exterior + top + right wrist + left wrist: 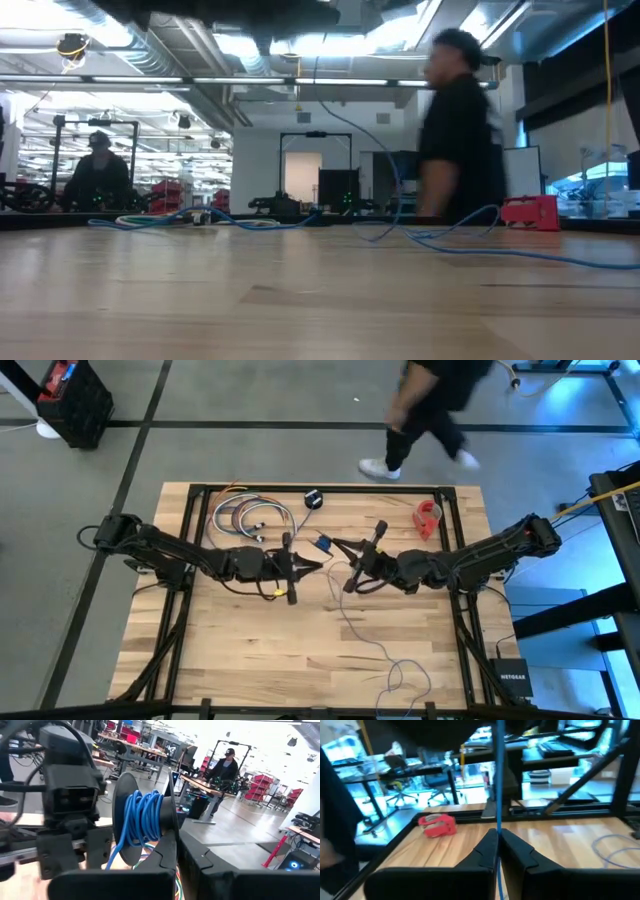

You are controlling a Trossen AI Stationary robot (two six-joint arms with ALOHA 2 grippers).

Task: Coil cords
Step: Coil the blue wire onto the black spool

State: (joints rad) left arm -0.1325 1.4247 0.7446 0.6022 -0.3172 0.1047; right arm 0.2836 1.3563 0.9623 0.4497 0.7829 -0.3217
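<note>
While pinched: cord (498,780) between left gripper (498,840) fingers.

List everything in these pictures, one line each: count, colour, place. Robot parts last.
cord: one, thin, blue, trailing from the grippers to the table's near edge
spool: one, black, wound with blue cord, held in the right gripper
cable bundle: one, multicoloured, far left of the table
red object: one, far right of the table
small black object: one, far edge
table: one, light wood
person: one, dark clothes, walking beyond the table
left gripper: shut on the cord, mid-table
right gripper: shut on the spool, mid-table
</note>
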